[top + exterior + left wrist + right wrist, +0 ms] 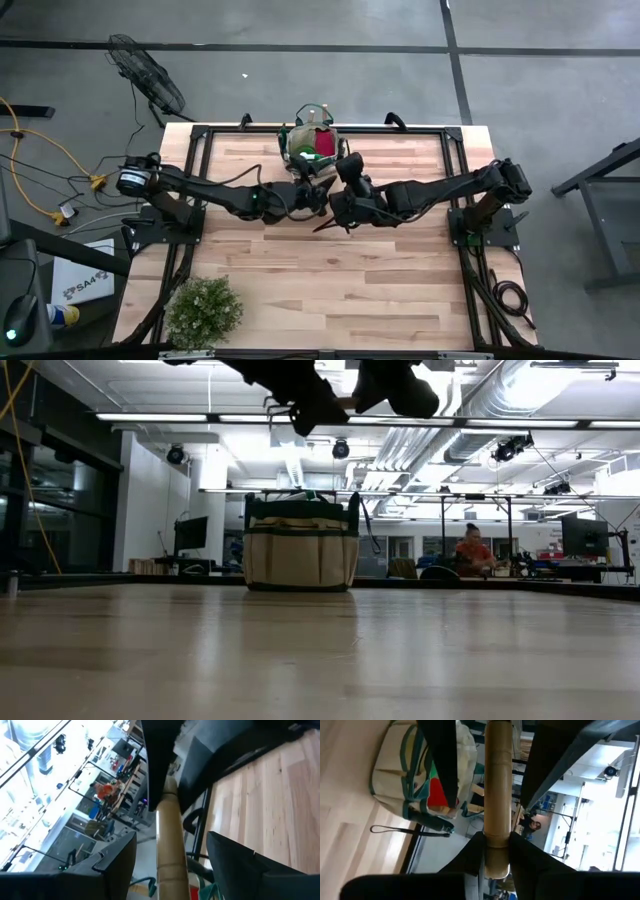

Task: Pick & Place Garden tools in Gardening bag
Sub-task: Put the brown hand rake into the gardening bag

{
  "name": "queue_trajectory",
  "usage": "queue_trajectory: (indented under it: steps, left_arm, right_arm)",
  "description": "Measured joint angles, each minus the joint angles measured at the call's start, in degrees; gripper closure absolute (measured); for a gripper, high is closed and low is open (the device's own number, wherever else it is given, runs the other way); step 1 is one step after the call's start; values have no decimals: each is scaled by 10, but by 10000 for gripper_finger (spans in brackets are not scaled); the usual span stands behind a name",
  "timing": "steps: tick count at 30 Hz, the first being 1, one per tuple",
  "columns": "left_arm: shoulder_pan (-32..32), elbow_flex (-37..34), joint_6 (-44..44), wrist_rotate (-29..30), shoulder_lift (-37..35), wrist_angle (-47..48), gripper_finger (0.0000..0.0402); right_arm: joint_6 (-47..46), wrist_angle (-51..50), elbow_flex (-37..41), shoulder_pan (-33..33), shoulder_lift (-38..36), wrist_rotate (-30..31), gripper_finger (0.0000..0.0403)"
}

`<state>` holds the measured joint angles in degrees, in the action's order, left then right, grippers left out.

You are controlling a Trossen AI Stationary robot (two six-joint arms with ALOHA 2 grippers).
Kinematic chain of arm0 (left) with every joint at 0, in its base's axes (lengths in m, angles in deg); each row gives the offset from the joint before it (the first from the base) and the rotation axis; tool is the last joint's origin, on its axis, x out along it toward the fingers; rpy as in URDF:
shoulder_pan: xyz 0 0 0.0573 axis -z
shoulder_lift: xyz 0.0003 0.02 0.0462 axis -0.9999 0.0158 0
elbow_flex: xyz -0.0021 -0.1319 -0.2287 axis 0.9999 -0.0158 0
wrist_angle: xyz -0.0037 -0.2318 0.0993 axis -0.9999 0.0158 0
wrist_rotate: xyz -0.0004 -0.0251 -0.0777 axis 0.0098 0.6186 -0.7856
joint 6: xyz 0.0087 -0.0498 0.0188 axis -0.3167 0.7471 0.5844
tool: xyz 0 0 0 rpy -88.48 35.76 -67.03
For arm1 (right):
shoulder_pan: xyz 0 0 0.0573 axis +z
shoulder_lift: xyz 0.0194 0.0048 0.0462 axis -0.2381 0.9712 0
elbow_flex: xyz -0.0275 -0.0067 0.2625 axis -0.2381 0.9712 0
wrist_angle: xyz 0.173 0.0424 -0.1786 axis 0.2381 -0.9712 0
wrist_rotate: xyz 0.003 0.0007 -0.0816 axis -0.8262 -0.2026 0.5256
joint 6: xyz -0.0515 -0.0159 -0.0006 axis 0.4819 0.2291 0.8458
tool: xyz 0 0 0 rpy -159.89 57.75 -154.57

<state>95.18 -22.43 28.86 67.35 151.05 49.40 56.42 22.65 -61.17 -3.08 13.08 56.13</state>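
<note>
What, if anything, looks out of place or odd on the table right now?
Nothing looks spilled or damaged. The one odd sight: both hands meet on a single wooden-handled tool in mid-air, the right hand shut on its handle, the left hand open around it. The gardening bag stands upright.

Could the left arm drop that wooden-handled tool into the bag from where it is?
Probably yes: the wooden-handled tool hangs high between both grippers, the bag stands just beyond with an open top, and nothing lies between them.
</note>
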Motion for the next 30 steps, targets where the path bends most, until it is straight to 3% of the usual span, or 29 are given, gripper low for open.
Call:
queue_trajectory:
  steps: [8,23,30]
  left_arm:
    - [0,2,4,9,1,-13,175]
    - [3,2,19,-1,2,7,332]
    - [4,2,36,0,2,18,337]
  right_arm:
    - [-27,-3,0,-3,-1,-19,352]
    - [-70,-24,-1,-11,0,-58,352]
    - [-70,-25,-1,-11,0,-59,352]
